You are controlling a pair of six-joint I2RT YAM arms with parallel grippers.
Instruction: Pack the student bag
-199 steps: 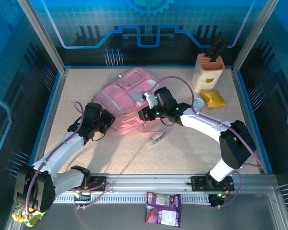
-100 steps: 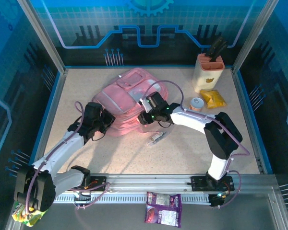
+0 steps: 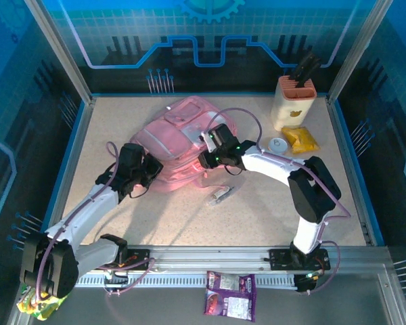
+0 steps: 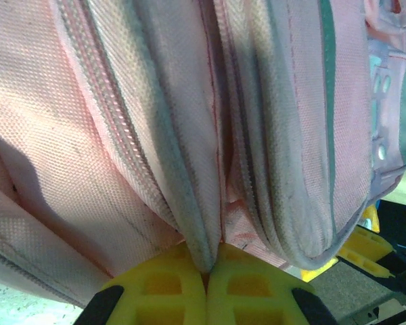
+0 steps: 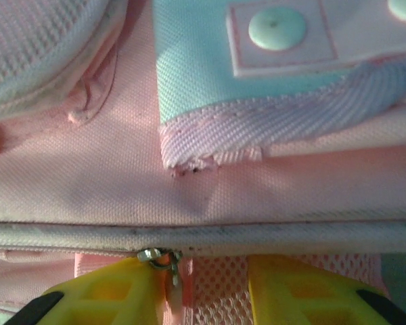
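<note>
While tight on a student bag (image 3: 176,139) fold, left tool (image 4: 206,274); right tool (image 5: 206,274) part-open astride its zip pull (image 5: 164,261), bare table (image 3: 189,220) nearside.

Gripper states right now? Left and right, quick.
Left gripper: closed, pinching a fold of the student bag.
Right gripper: open, jaws apart at the bag's zip pull, nothing gripped.

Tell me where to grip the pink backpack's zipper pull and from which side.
Pinch the pink tab hanging from the metal zipper pull, just under its ring. It dangles off the zip line of the pink backpack toward the open right gripper, so come straight in along the tab, probably after centring it: it sits beside one finger.
</note>
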